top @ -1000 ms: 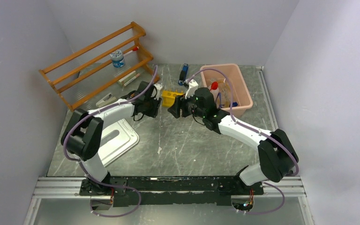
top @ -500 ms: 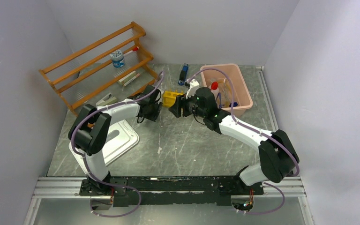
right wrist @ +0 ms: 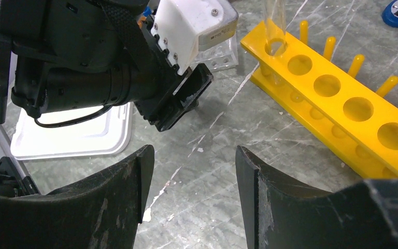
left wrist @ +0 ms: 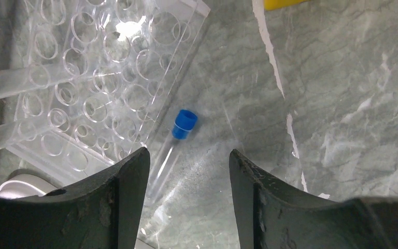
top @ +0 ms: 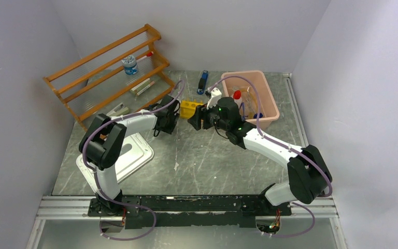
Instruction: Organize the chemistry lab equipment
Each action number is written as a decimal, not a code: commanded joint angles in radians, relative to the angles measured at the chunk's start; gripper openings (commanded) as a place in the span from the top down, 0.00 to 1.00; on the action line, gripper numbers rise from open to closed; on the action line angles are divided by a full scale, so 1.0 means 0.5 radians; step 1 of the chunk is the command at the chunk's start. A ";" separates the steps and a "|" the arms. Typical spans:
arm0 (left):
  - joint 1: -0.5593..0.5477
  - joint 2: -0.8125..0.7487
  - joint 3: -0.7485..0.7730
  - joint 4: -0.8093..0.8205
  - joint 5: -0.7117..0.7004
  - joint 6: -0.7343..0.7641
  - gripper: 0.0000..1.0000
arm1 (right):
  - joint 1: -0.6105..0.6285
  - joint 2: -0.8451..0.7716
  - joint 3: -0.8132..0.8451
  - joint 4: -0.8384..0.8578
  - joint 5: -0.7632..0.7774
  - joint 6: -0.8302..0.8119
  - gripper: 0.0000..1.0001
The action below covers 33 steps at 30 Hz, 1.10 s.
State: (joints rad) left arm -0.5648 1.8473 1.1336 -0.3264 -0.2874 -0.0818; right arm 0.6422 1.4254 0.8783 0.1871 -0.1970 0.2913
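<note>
A blue-capped clear tube (left wrist: 178, 136) lies flat on the stone table beside a clear plastic tube rack (left wrist: 98, 78). My left gripper (left wrist: 189, 155) hangs open above it; the tube's lower end runs under the left finger and nothing is gripped. In the top view the left gripper (top: 167, 123) faces my right gripper (top: 193, 120) across a small gap. My right gripper (right wrist: 194, 150) is open over bare table, next to a yellow tube rack (right wrist: 342, 109) with one clear tube (right wrist: 274, 31) standing in it. A red-capped bottle (top: 237, 95) stands in the pink bin (top: 267, 93).
A wooden shelf (top: 109, 70) at the back left carries a blue jar with a whitish lid. A white tray (top: 134, 155) lies near the left arm. A blue item (top: 203, 80) lies behind the yellow rack (top: 188, 107). Walls close in on three sides.
The left arm has folded in, its elbow swinging right, and its gripper has drawn slightly nearer. The right arm has barely moved.
</note>
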 commanded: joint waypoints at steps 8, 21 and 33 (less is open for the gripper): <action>-0.015 0.118 0.050 0.056 0.020 0.013 0.43 | -0.012 -0.037 -0.019 -0.002 0.034 -0.011 0.38; -0.015 0.059 0.015 -0.016 0.281 -0.145 0.83 | -0.016 -0.013 0.004 -0.004 0.055 -0.006 0.38; -0.015 0.089 0.006 -0.064 0.273 -0.196 0.85 | -0.023 -0.074 -0.053 -0.001 0.073 0.021 0.38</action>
State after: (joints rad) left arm -0.5667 1.8702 1.1473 -0.3031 -0.1799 -0.1654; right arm 0.6365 1.4223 0.8726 0.1810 -0.1787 0.2932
